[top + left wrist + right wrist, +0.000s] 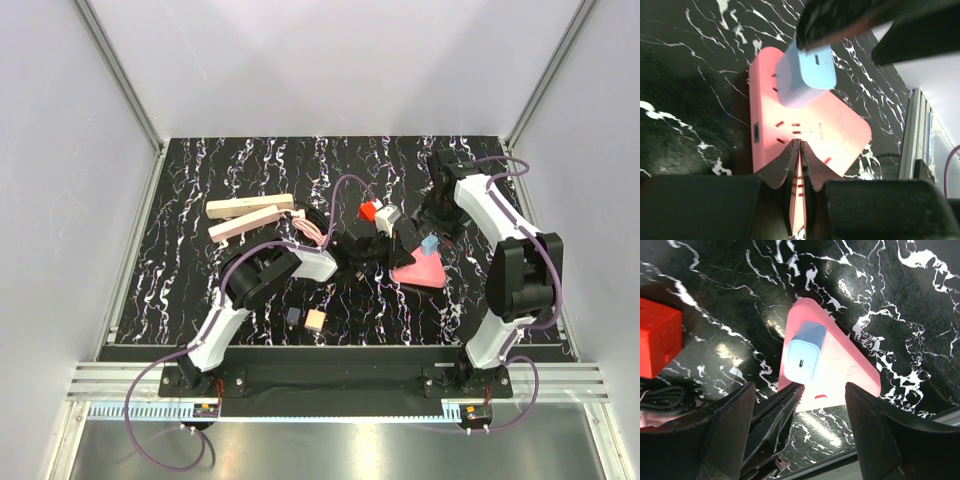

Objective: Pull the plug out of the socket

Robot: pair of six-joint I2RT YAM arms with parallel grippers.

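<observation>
You are at the start of the job: the pale blue plug (805, 352) is still seated in the pink triangular socket (850, 365), which lies flat on the counter (200, 280) right of centre, near the red cube (657, 335). Nothing has been pulled free yet.

Your left gripper (800, 150) has its jaws nearly together, with the tips over the top face of the socket. That reads as the hold-down pose, and it looks to be in place.

Your right gripper (800, 387) hangs over the plug with its jaws well apart. In its own wrist view the plug sits ahead of the fingertips, not between them. In the left wrist view a dark finger crosses the plug's top, but you cannot tell whether it touches.

What is left, by my reckoning, is nearly everything. Bring the right jaws around the plug body, close them, then draw it straight up out of the slots while the left keeps the socket down.
</observation>
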